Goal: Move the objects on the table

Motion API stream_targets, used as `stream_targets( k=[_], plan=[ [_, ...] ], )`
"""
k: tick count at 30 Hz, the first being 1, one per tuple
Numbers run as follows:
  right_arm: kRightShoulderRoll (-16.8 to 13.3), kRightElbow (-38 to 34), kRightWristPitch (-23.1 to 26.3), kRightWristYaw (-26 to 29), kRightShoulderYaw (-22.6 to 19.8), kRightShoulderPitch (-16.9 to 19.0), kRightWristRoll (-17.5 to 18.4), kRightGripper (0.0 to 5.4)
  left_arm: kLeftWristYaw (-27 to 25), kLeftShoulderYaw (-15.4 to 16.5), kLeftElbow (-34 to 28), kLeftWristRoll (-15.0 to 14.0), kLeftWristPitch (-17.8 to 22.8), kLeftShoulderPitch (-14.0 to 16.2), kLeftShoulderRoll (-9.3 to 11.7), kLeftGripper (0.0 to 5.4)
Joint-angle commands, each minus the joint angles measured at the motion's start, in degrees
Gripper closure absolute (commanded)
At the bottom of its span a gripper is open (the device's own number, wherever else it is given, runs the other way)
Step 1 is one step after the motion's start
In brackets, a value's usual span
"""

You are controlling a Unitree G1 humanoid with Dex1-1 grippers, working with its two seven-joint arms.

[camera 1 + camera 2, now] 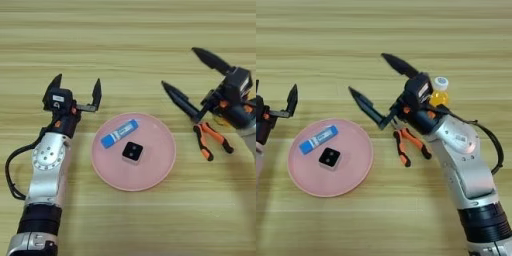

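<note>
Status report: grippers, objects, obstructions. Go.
Left gripper open, beside pink plate. Right gripper open, empty, above orange-handled pliers. Blue-and-white tube, cube on plate; orange-drink bottle behind right arm.

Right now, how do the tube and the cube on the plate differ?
The blue-and-white tube is long and lies slanted across the far left part of the pink plate; the black-and-white cube is compact and squat, sitting near the plate's middle. The tube is mostly blue, the cube mostly black on top. Both rest on the plate, apart from each other, and neither tool touches them.
</note>
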Motion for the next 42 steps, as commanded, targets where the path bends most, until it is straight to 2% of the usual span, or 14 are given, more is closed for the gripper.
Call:
stream_targets(
  k=[1, 5, 10, 17, 23, 34, 42],
  plan=[
    [-2.2, -1.4, 3.6, 4.4, 2.8, -0.1, -0.2, 0.03, 0.3, 0.0, 0.7, 0.3, -0.8, -0.7, -0.3, 0.00],
    [-2.5, -0.7, 5.5, 6.3, 4.9, -0.8, -2.1, 0.03, 0.4, 0.1, 0.9, 0.2, -0.9, -0.6, -0.4, 0.00],
    [-1.9, 2.8, 6.5, 6.1, 7.3, -2.6, -7.0, 0.03, 0.5, 0.2, 1.5, 0.1, -1.3, -0.5, -0.6, 0.00],
    [-0.9, 7.2, 8.7, 7.5, 11.2, -4.1, -11.1, 0.03, 0.3, 1.3, 2.8, -1.5, -1.7, -0.7, -1.3, 0.00],
    [-0.1, 9.7, 12.1, 7.5, 13.6, -5.3, -14.1, 0.03, 0.3, 2.0, 3.6, -1.7, -2.2, -0.8, -1.7, 0.00],
    [3.0, 12.3, 19.7, 6.6, 14.6, -7.2, -15.7, 0.03, 0.1, 2.7, 6.4, -2.0, -3.5, -1.7, -1.6, 0.00],
    [4.0, 13.9, 22.0, 6.6, 16.7, -7.8, -17.3, 0.03, 0.2, 2.7, 7.1, -1.8, -4.0, -1.9, -1.6, 0.00]
  ],
)
